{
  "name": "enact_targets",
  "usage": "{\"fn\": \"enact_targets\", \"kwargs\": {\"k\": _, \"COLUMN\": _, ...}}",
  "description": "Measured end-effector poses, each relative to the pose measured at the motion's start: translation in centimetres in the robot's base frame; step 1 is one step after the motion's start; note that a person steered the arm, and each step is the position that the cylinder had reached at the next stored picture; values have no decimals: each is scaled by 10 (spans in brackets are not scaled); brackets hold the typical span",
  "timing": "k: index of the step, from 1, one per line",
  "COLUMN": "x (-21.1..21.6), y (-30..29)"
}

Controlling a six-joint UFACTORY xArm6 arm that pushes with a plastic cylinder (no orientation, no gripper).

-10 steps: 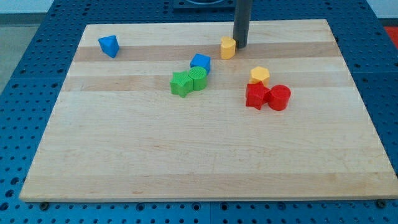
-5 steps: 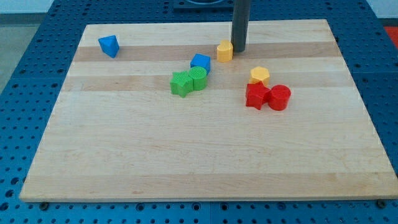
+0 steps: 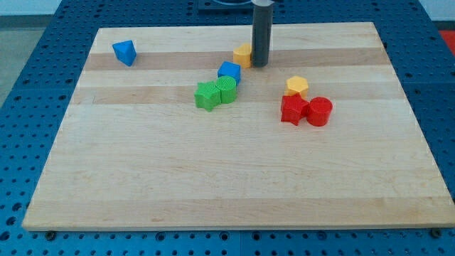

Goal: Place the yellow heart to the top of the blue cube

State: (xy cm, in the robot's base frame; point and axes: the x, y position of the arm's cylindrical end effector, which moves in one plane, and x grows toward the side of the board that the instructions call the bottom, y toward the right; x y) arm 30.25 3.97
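Note:
The yellow heart point(image 3: 243, 55) lies near the view's top centre, just up and right of the blue cube point(image 3: 229, 71). My tip point(image 3: 260, 65) stands against the heart's right side, partly covering it. The blue cube touches a green block point(image 3: 227, 89) below it.
A second green block point(image 3: 207, 95) sits left of the first. A blue triangular block point(image 3: 124, 52) lies at the top left. A yellow hexagon block point(image 3: 297, 87), a red star-like block point(image 3: 293, 109) and a red cylinder point(image 3: 320, 112) cluster at the right.
My tip has moved left, pushing the yellow heart left toward a spot above the blue cube. The other blocks have not moved.

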Motion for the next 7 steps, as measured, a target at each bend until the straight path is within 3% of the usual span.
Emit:
{"fn": "enact_targets", "kwargs": {"k": 3, "x": 0, "y": 8}}
{"fn": "enact_targets", "kwargs": {"k": 4, "x": 2, "y": 53}}
{"fn": "enact_targets", "kwargs": {"k": 7, "x": 3, "y": 86}}
